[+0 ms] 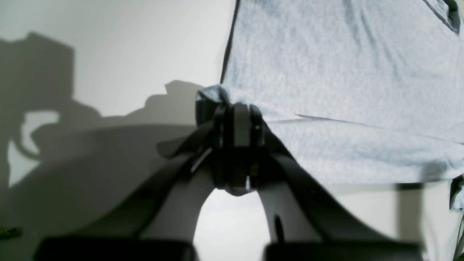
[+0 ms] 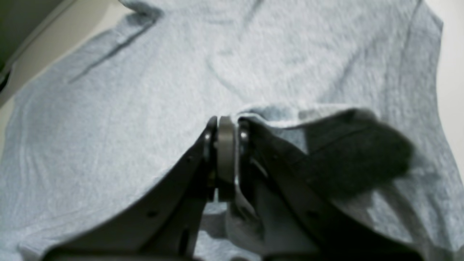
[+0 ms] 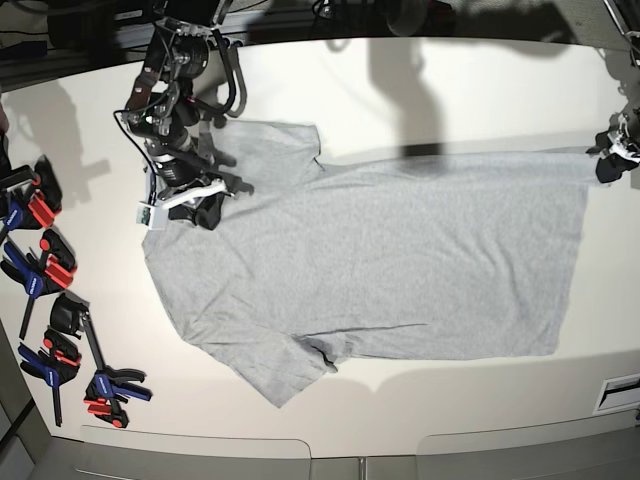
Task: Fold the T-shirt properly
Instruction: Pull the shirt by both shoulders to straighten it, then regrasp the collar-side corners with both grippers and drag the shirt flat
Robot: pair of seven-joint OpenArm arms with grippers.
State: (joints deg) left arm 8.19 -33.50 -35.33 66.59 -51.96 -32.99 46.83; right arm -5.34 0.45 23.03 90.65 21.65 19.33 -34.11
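The heather-grey T-shirt (image 3: 380, 260) lies spread flat, plain side up, on the white table (image 3: 470, 90), neck end to the left and hem to the right. One sleeve (image 3: 285, 140) points to the back and the other (image 3: 285, 370) to the front. My right gripper (image 3: 207, 212) is at the neck end and is shut on a fold of the fabric edge (image 2: 253, 112); in the right wrist view the gripper (image 2: 226, 125) has its jaws together. My left gripper (image 3: 607, 158) is shut on the far hem corner (image 1: 214, 92); in the left wrist view the gripper (image 1: 228, 107) pinches it, and the cloth (image 1: 344, 72) stretches away to the right.
Several red, blue and black spring clamps (image 3: 45, 270) lie along the table's left edge, with more near the front left (image 3: 100, 385). A white label (image 3: 620, 392) sits at the front right edge. Bare table shows behind and in front of the shirt.
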